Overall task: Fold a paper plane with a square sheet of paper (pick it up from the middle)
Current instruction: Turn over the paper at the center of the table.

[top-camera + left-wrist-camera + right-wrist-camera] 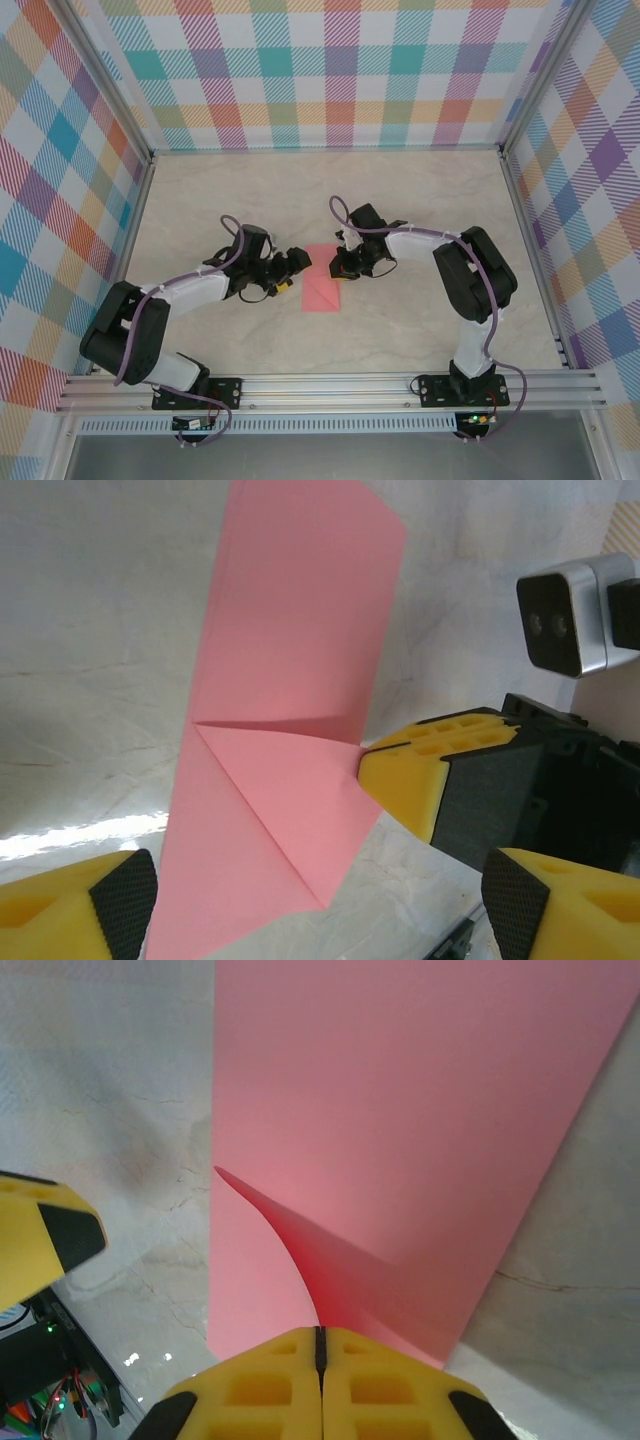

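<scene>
In the right wrist view the folded pink paper point(400, 1110) runs off the top edge. Its lifted triangular flap vanishes into the seam of the right gripper point(320, 1360), whose yellow ribbed fingers are pressed together on it. From above, the smooth, matte strip lies mid-table on the pale marble-patterned table point(420, 200). The right gripper sits at its 3 o'clock and the left gripper point(297, 270) at 9 o'clock, jaws spread, holding nothing.

- Salmon-pink sheet of paper point(322, 282) lies at the table's point(420, 190) centre.
- Left gripper point(296, 270) at its nine o'clock edge.
- Right gripper point(340, 268) at its three o'clock edge.
</scene>
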`<state>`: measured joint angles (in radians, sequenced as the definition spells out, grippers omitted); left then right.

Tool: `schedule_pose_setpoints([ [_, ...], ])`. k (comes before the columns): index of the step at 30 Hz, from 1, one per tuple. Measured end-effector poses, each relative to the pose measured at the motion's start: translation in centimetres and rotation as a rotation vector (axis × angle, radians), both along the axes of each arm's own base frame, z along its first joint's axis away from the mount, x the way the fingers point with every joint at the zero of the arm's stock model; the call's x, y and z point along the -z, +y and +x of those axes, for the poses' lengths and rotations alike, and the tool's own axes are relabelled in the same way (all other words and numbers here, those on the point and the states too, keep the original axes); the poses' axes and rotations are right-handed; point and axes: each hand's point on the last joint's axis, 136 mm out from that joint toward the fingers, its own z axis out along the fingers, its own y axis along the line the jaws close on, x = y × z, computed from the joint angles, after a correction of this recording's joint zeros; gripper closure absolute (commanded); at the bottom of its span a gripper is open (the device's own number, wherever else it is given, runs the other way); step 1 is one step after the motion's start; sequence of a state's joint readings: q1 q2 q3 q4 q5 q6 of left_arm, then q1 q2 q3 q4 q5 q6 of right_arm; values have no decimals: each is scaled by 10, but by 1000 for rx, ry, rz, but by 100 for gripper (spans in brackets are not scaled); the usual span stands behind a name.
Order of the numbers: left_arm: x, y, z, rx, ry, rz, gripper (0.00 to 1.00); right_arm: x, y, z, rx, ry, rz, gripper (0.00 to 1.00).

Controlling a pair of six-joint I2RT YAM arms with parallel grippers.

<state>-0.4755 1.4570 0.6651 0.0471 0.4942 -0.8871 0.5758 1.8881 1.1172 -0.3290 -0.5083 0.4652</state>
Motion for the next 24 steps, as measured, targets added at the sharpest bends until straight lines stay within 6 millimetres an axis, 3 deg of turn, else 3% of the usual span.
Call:
schedule_pose_setpoints([
  [14,29,-29,-6,44,82,-36,49,2,-12,6,54,-13,-10,97],
  [24,35,-40,5,42,90,-51,63,4,-14,4,57,-12,-10,96],
])
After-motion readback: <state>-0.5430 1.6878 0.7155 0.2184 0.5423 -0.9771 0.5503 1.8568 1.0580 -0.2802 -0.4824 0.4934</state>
